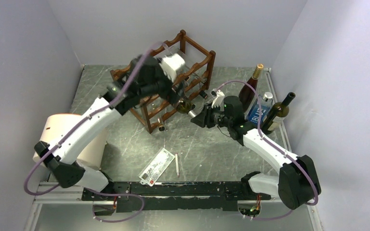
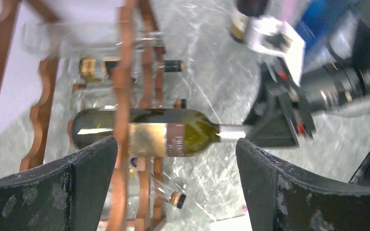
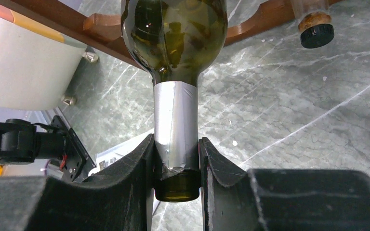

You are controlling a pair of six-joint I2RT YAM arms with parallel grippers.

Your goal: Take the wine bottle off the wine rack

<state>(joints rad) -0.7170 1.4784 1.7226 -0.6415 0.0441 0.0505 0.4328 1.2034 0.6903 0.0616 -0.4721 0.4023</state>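
The reddish-brown wine rack (image 1: 211, 60) stands at the back middle of the table. A green wine bottle (image 1: 185, 106) with a silver-foiled neck lies in the rack, neck sticking out toward the right arm. My right gripper (image 1: 196, 117) is shut on the neck; in the right wrist view both pads (image 3: 139, 163) press the foil near the bottle's (image 3: 173, 33) mouth. My left gripper (image 1: 175, 90) hovers above the rack, open and empty. In the left wrist view its fingers (image 2: 89, 163) stand wide apart above the bottle (image 2: 173, 137) and the rack rail (image 2: 124, 96).
Three bottles stand by the right wall: a dark one (image 1: 248, 89), a blue-labelled one (image 1: 260, 111) and a green one (image 1: 277, 115). Clear corked bottles (image 2: 176, 198) lie in the rack. A white cylinder (image 1: 77, 139) stands left. A card (image 1: 157, 166) and a pen (image 1: 177, 164) lie in front.
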